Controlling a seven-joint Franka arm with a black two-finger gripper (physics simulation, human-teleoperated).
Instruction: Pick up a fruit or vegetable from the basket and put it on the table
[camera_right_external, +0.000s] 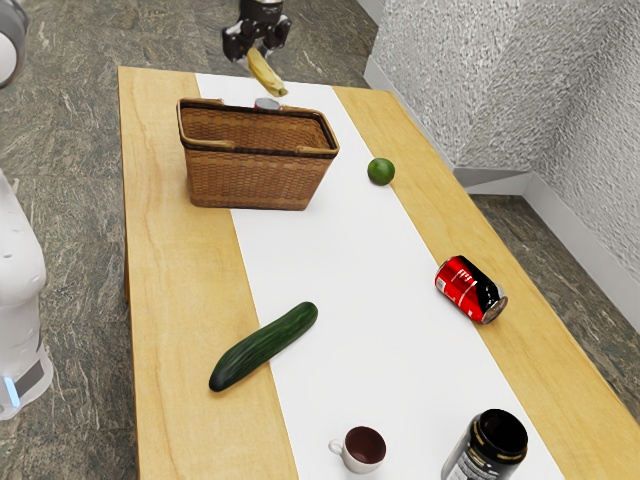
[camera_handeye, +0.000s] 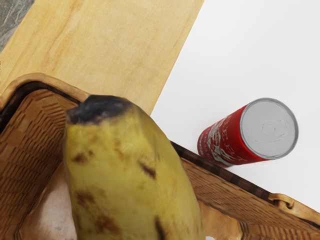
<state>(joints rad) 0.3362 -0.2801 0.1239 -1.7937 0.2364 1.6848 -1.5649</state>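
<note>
Half the job is looking done; setting down is remaining.
The desk (camera_right_external: 170, 300) is bearing the basket (camera_right_external: 250, 180); the jaws are gripping the banana (camera_right_external: 265, 72), which is hanging in the air near the rim. Beside the basket, a red can (camera_handeye: 225, 140) is standing.

We are holding a yellow banana (camera_right_external: 265, 75) aloft, clear of the table (camera_right_external: 175, 300), at twelve o'clock from the basket (camera_right_external: 250, 180) in the exterior view. It is slanting, its lower end pointing towards five o'clock there, and it is showing brown spots and a blackened tip. We are seeing the brown woven basket standing upright and open-topped on the table, at eleven o'clock from that view's middle. The table is showing pale wood and white.
</note>
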